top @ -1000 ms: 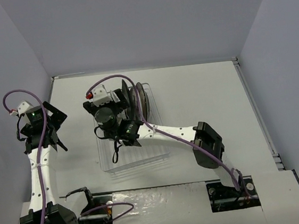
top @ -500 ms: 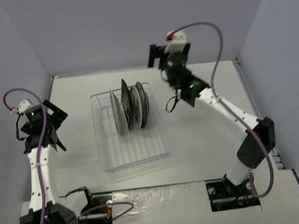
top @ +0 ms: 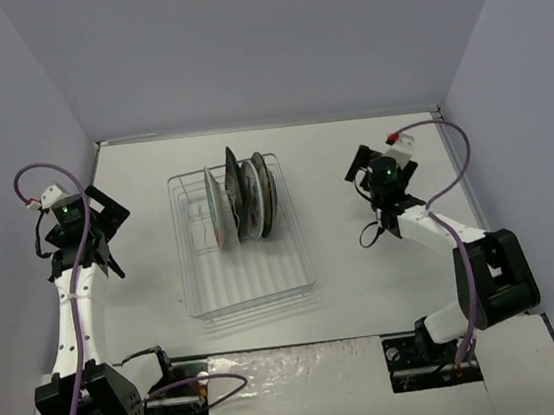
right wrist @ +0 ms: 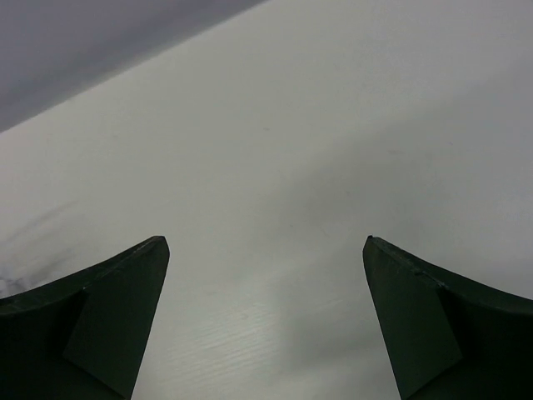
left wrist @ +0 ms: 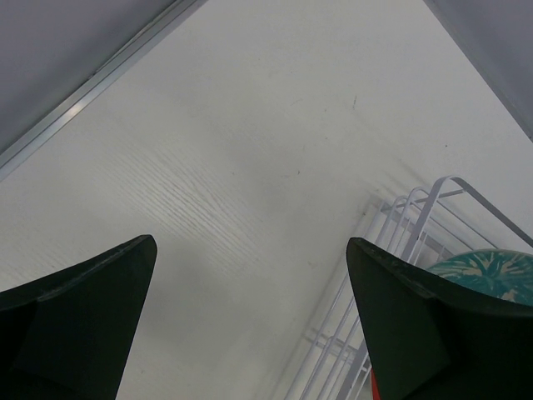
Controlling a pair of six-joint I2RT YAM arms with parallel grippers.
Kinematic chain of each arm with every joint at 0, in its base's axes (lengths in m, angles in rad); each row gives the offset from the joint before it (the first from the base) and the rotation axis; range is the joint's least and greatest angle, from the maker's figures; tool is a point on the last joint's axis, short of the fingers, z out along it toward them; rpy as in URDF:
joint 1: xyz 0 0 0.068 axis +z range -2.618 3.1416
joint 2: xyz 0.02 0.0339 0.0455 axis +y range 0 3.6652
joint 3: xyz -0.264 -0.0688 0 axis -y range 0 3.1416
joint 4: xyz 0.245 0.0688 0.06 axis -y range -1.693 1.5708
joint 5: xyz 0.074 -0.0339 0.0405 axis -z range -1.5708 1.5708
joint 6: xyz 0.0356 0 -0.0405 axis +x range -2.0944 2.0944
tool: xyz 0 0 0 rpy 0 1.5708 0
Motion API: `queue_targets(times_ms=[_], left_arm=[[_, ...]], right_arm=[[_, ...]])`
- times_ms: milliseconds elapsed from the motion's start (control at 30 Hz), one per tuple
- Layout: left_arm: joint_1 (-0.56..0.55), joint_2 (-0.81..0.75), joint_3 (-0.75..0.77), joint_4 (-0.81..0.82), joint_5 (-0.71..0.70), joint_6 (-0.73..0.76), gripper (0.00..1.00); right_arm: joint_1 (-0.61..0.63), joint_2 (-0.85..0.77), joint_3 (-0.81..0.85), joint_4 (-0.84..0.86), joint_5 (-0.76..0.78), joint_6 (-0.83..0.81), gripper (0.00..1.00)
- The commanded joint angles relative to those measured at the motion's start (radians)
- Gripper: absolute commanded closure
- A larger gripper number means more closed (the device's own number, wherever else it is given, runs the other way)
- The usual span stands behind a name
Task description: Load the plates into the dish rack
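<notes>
The dish rack (top: 265, 278) is a clear wire basket in the middle of the table. Four plates stand upright on edge in its far half: a white one (top: 216, 212) at the left, the black square one (top: 233, 184), another round one (top: 252, 202), and the dark striped-rim one (top: 267, 194) at the right. My left gripper (top: 106, 206) is open and empty, left of the rack. In the left wrist view (left wrist: 251, 246) it hangs over bare table, with rack wires (left wrist: 416, 221) and a teal-flowered plate edge (left wrist: 487, 268) at the lower right. My right gripper (top: 360, 164) is open and empty, right of the rack; the right wrist view (right wrist: 266, 242) shows only table and a strip of grey wall.
Grey walls close in the white table (top: 365, 287) at the back and both sides. The near half of the rack holds no plates. Purple cables (top: 456, 164) loop over both arms.
</notes>
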Motion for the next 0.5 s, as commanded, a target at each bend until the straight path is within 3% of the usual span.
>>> queue_targets(times_ms=[0,100,467], left_arm=[[-0.051,0.029,0.029,0.092,-0.039,-0.003,0.03],[-0.093,0.067,0.046,0.089,-0.1,-0.011,0.03],[-0.143,0.146,0.054,0.147,-0.082,0.004,0.03]], right_arm=[[-0.057,-0.068,-0.07,0.21,-0.057,0.079,0.0],[-0.057,-0.092,-0.1,0.217,-0.031,0.056,0.0],[-0.056,-0.189,-0.16,0.187,0.082,0.026,0.0]])
